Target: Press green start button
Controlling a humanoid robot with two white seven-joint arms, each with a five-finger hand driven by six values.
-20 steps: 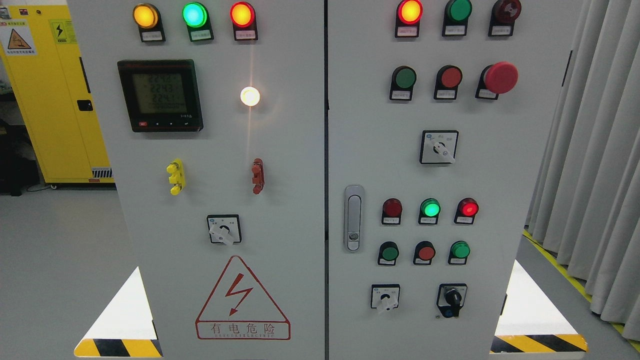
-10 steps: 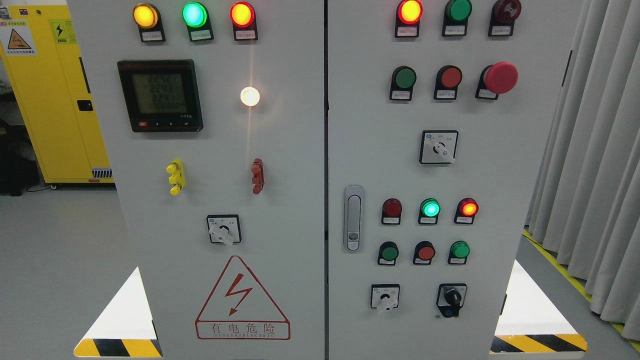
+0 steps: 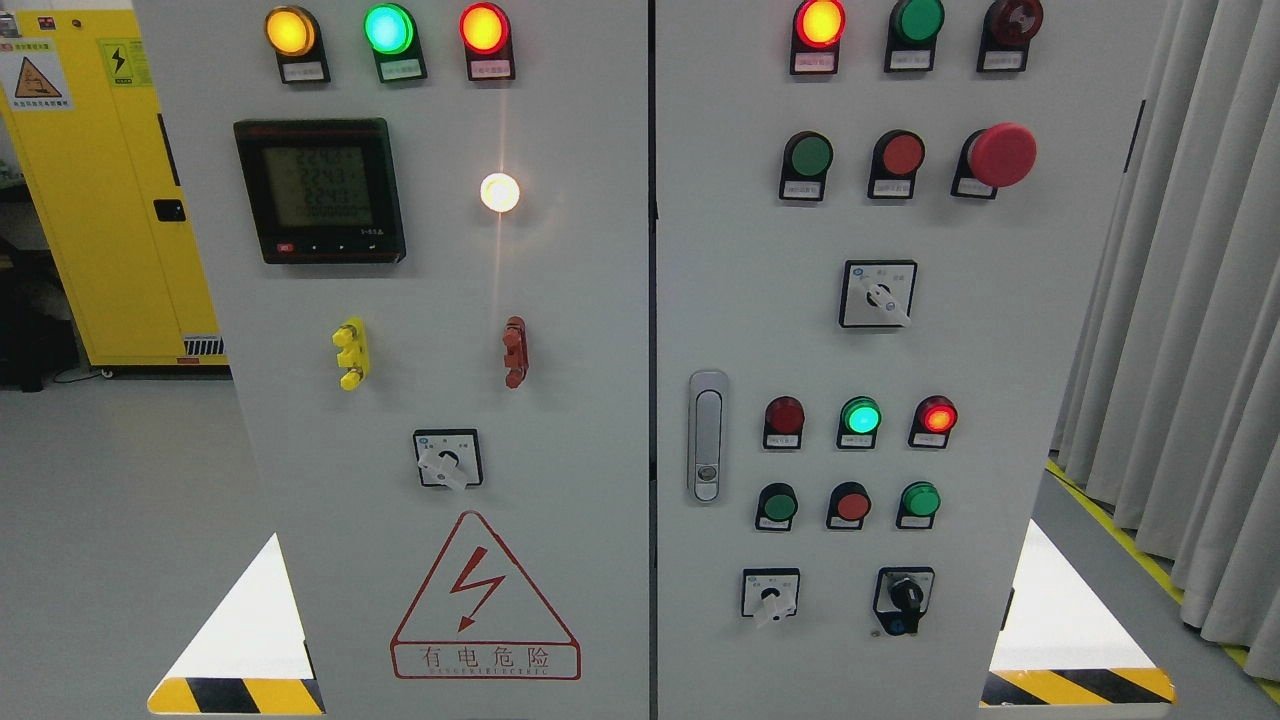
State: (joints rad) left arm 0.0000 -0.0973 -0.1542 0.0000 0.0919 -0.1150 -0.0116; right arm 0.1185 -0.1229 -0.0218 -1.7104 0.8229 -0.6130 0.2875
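Note:
A grey electrical cabinet [image 3: 560,300] with two doors fills the head view. On the right door I see three green push buttons: one in the upper row [image 3: 808,156], and two in the lower row, at its left [image 3: 777,506] and its right [image 3: 919,499]. Red buttons [image 3: 902,154] [image 3: 852,505] sit beside them. A lit green lamp [image 3: 860,415] glows above the lower row, and an unlit green lamp [image 3: 917,19] is at the top. Neither of my hands nor arms shows in the frame.
A red mushroom stop button [image 3: 1001,155] juts out at the upper right. Rotary switches [image 3: 878,294] [image 3: 770,593], a key switch [image 3: 905,598] and a door handle [image 3: 707,436] stand proud of the panel. A yellow cabinet [image 3: 100,200] is at the left, grey curtains [image 3: 1190,300] at the right.

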